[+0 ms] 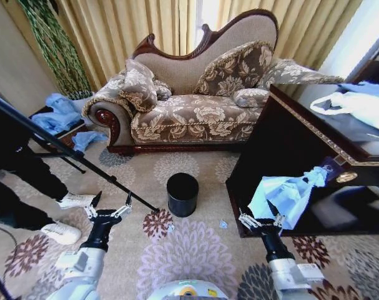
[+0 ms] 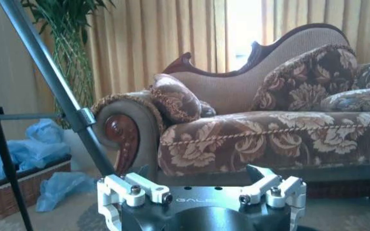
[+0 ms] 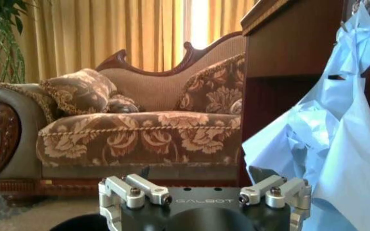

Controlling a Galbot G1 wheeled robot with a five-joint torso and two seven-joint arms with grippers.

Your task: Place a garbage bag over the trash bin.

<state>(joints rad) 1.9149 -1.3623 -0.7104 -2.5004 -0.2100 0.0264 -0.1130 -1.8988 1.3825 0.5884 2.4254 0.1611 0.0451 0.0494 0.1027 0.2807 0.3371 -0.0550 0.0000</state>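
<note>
The head view shows the small glossy black cylindrical trash bin (image 1: 182, 194) standing upright on the patterned carpet (image 1: 189, 250), in front of the floral upholstered sofa (image 1: 195, 112) and between the two arms. The thin, crinkly, light-blue plastic garbage bag (image 1: 288, 194) hangs by its gathered top from the front of the dark wooden cabinet (image 1: 301, 134) on the robot's right, well apart from the bin. The right gripper (image 1: 261, 220) sits low just beside the bag's lower edge, its jaws spread and holding nothing. In the right wrist view the bag (image 3: 329, 144) drapes down just beside one side of the right gripper (image 3: 204, 188); whether it touches the fingers cannot be told. The left gripper (image 1: 107, 212) hovers over the carpet to the left of the bin, jaws spread and empty, near a slanting grey tripod leg (image 1: 70, 153). The left wrist view has the left gripper (image 2: 201, 187) facing the sofa (image 2: 269, 134).
</note>
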